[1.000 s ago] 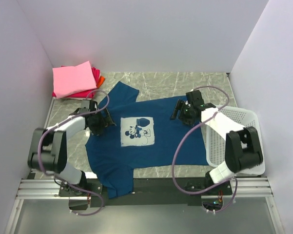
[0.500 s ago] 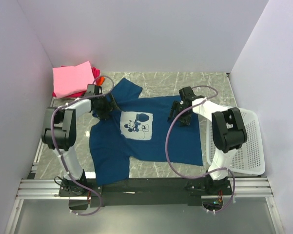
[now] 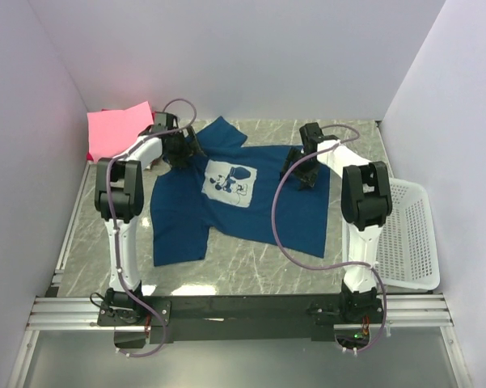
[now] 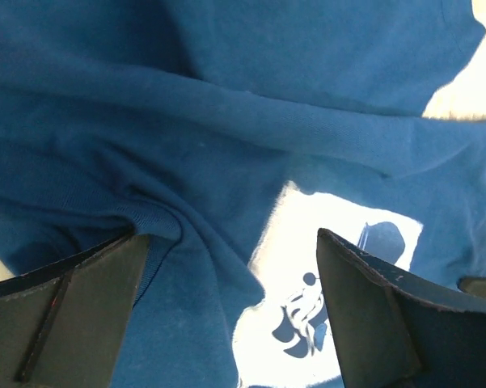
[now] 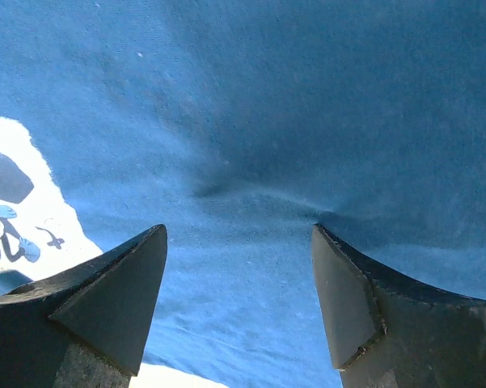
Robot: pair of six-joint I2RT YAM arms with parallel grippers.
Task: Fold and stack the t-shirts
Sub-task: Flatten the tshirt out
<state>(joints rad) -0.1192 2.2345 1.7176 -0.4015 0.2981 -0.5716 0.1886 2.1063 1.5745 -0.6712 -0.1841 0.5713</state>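
Gaping wide and empty, left tool (image 3: 181, 152) and right tool (image 3: 302, 175) sit over the dark blue t-shirt (image 3: 226, 214) near the surface's (image 3: 259, 267) far edge.

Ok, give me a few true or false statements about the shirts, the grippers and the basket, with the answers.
1. The blue shirt lies with its print facing up. True.
2. The blue shirt is folded on top of the pink shirt. False: it lies spread out on the table, and the pink shirt sits in the far left corner.
3. The left gripper and the right gripper are both open over the blue shirt. True.
4. The basket stands at the left edge of the table. False: it is at the right edge.
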